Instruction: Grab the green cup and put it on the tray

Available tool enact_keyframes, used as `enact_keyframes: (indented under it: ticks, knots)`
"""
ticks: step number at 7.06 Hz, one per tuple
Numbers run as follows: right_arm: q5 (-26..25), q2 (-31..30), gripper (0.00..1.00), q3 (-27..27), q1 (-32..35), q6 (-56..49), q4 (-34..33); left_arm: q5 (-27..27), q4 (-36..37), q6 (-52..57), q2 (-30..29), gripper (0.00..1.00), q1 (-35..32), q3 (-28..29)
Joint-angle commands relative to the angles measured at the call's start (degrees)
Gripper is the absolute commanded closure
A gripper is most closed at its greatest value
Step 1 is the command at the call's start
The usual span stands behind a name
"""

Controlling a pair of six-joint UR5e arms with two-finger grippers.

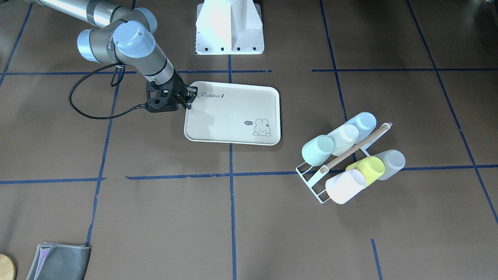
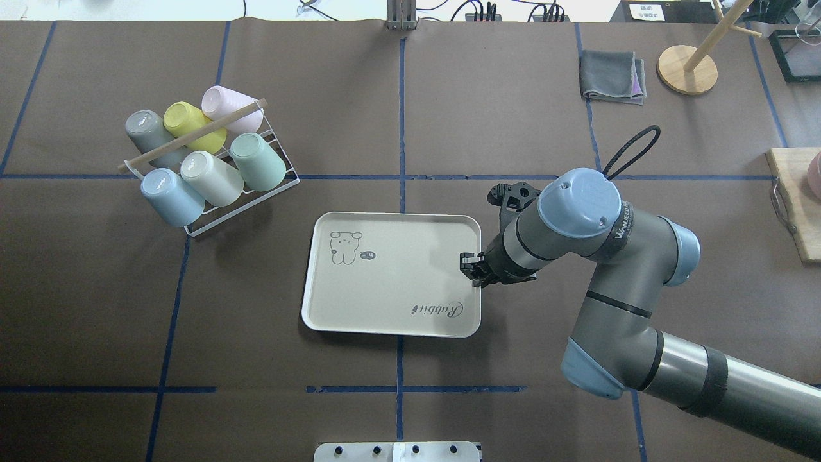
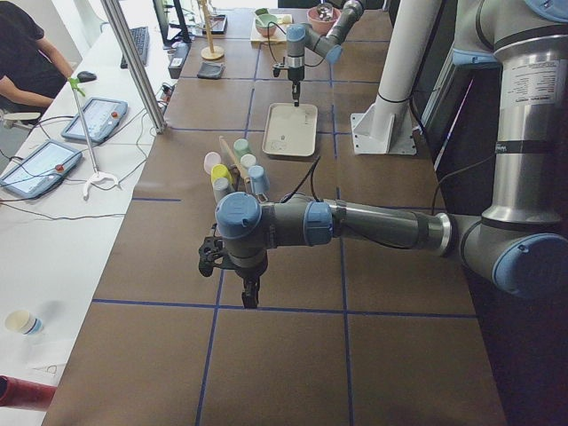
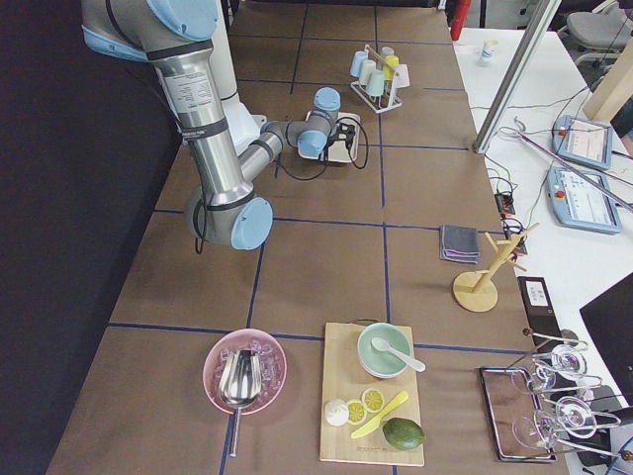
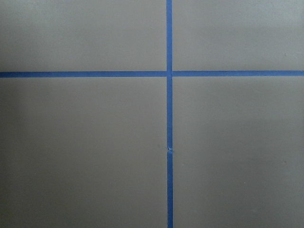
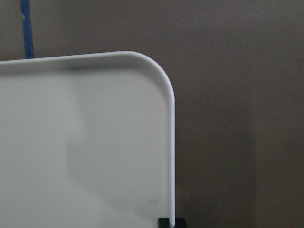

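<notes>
The green cup (image 1: 318, 150) lies on its side in a white wire rack (image 1: 311, 182), beside a cream cup and a pale blue cup; in the overhead view the green cup (image 2: 258, 162) is at the right end of its row. The cream tray (image 2: 391, 282) lies flat mid-table with nothing on it. My right gripper (image 2: 471, 268) is at the tray's right edge, its jaws closed over the rim (image 6: 171, 142), near the "Rabbit" print (image 1: 210, 95). My left gripper (image 3: 251, 297) hangs well above bare table, far from the rack. It shows only in the exterior left view, so I cannot tell its state.
The rack also holds yellow-green (image 2: 186, 122), grey, pink and pale blue (image 2: 168, 196) cups under a wooden bar. A folded grey cloth (image 2: 612, 76), a wooden stand (image 2: 687, 69) and a cutting board (image 2: 795, 205) are at the right. The robot base (image 1: 229, 27) stands behind the tray.
</notes>
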Motion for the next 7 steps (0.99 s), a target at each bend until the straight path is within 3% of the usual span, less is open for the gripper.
enact_keyframes:
  ticks: [1, 7]
  knots:
    - [0.05, -0.11, 0.99, -0.42, -0.10, -0.04, -0.01, 0.00, 0.00, 0.00, 0.00, 0.00, 0.00, 0.00]
    - [-0.13, -0.46, 0.98, -0.24, 0.16, -0.04, -1.33, 0.00, 0.00, 0.00, 0.00, 0.00, 0.00, -0.18]
